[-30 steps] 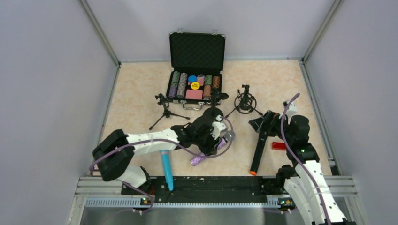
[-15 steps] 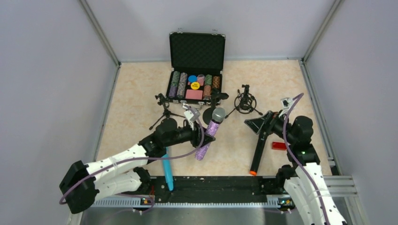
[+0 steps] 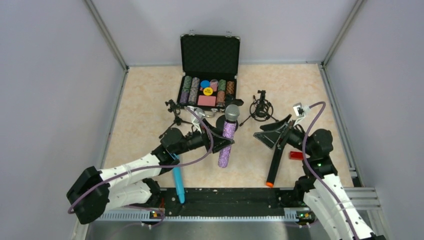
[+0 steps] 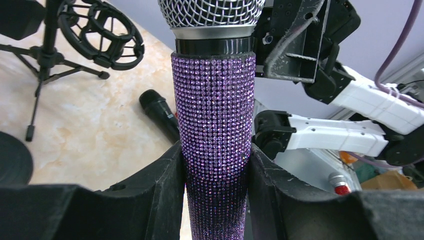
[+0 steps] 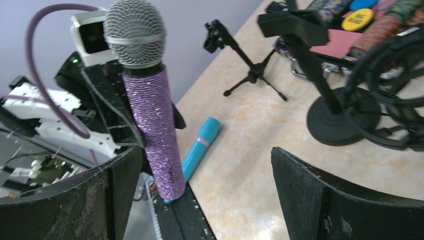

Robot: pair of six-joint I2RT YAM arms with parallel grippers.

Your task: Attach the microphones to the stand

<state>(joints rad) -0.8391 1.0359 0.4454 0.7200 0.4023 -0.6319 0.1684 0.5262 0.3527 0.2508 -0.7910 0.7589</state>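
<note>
Purple microphone [image 4: 214, 125] clamped between left fingers [image 4: 161, 196]; right fingers [image 5: 320, 200] wide apart.

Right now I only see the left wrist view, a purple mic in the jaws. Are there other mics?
Observer: Yes, besides the purple mic, a turquoise mic lies on the table, near its front edge.
Visitor: Is anything holding the black one I glimpse?
Observer: No. The black mic lies on the table; the right jaws stand open, empty, near its head.
Visitor: What's behind the stands?
Observer: An open case of poker chips.
</note>
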